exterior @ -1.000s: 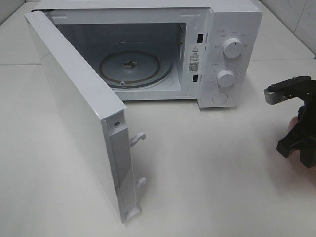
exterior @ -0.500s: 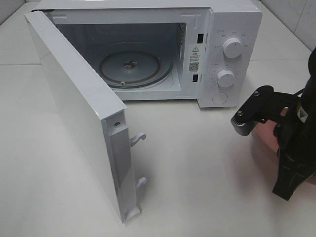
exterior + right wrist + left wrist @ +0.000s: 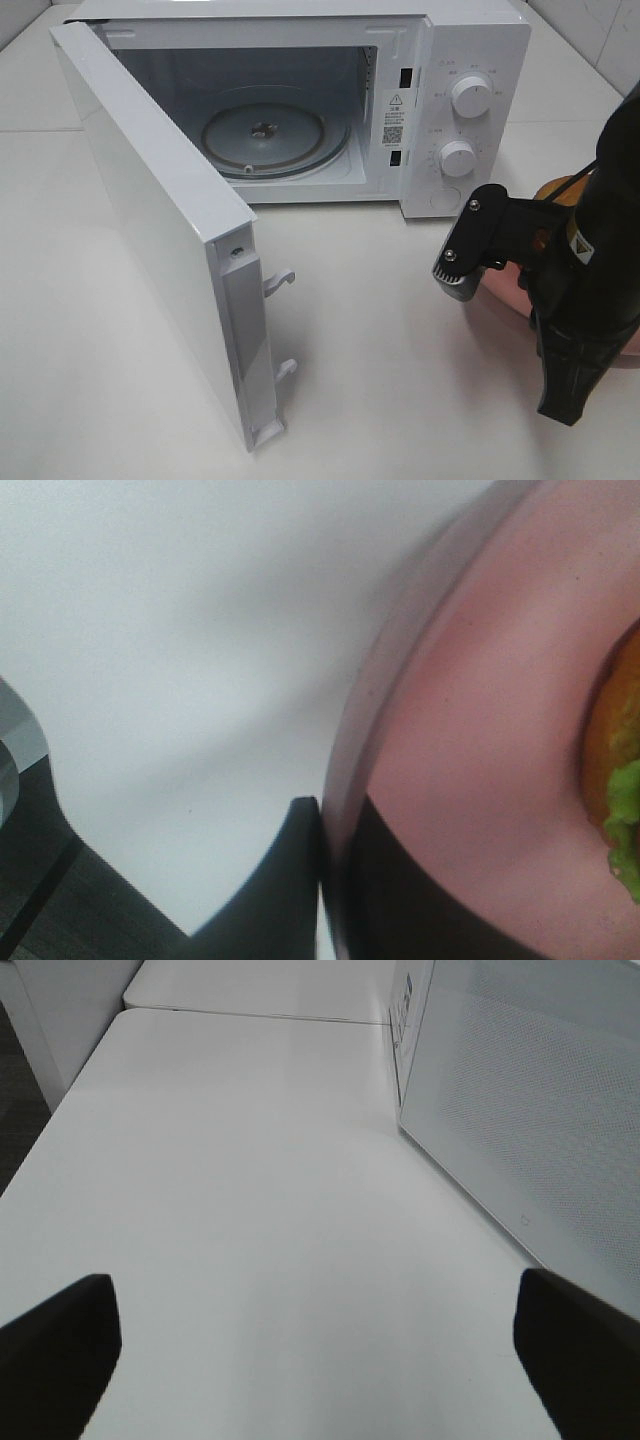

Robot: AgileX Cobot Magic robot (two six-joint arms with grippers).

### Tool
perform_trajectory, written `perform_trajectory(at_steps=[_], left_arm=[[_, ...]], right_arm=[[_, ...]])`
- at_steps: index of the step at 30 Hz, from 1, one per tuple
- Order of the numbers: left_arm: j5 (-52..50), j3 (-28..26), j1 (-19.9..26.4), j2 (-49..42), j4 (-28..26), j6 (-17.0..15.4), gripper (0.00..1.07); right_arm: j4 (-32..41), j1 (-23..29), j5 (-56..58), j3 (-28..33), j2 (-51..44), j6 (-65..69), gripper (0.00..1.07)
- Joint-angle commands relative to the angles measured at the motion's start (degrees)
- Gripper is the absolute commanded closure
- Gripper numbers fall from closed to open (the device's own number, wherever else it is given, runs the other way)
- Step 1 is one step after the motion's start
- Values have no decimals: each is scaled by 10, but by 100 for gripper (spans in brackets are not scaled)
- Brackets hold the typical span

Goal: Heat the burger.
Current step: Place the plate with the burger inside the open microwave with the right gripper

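Note:
The burger (image 3: 612, 742), with an orange-tan bun and green lettuce, sits on a pinkish-brown plate (image 3: 480, 730). In the exterior high view only a tan bit of the bun (image 3: 553, 190) and the plate's edge (image 3: 497, 297) show past my right arm. My right gripper (image 3: 335, 875) is shut on the plate's rim, one finger on each side, and holds it in front of the microwave's control panel (image 3: 462, 120). My left gripper (image 3: 320, 1360) is open and empty over bare table, beside the microwave's door.
The white microwave (image 3: 300, 25) stands at the back with its door (image 3: 150, 200) swung wide open to the left and a glass turntable (image 3: 265, 135) inside. The white table (image 3: 400, 380) lies in front.
My right arm has moved left from the table's right edge toward the microwave, carrying the plate with the burger. The microwave and door have not moved.

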Motion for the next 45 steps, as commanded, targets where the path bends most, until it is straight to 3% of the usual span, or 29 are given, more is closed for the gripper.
perform_trajectory(at_steps=[1, 29, 45], left_arm=[[-1, 1, -1, -7, -2, -1, 4], [-1, 1, -1, -7, -2, -1, 4], [-1, 1, -1, -7, -2, -1, 4]], right_arm=[[-36, 3, -19, -1, -7, -30, 107], [-26, 9, -169, -1, -5, -414, 107], [-24, 15, -231, -1, -5, -476, 107]])
